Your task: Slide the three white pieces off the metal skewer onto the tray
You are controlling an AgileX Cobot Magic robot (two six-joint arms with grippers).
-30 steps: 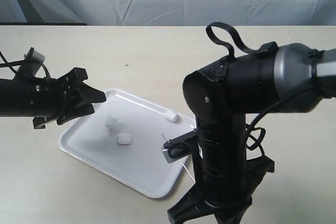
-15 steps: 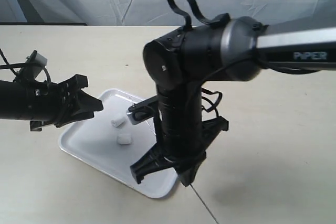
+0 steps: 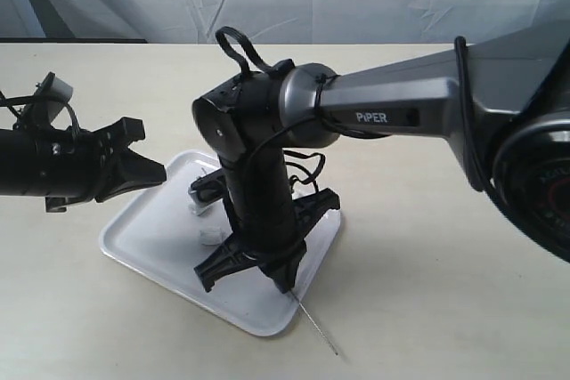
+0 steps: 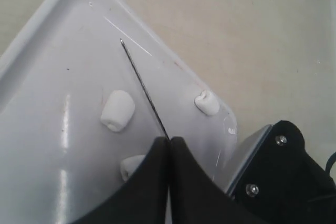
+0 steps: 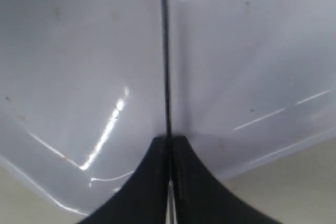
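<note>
Squarely over the tray (image 3: pixel 142 238), the right arm (image 3: pixel 258 184) screens its middle.

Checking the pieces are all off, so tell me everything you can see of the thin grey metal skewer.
The thin grey metal skewer is a straight, wire-like dark rod, bare along every stretch in view. It is clamped between the shut black fingertips of the right hand and runs out above the glossy white rectangular tray. In the exterior view its end pokes out below that hand, apparently past the tray's rim.
</note>
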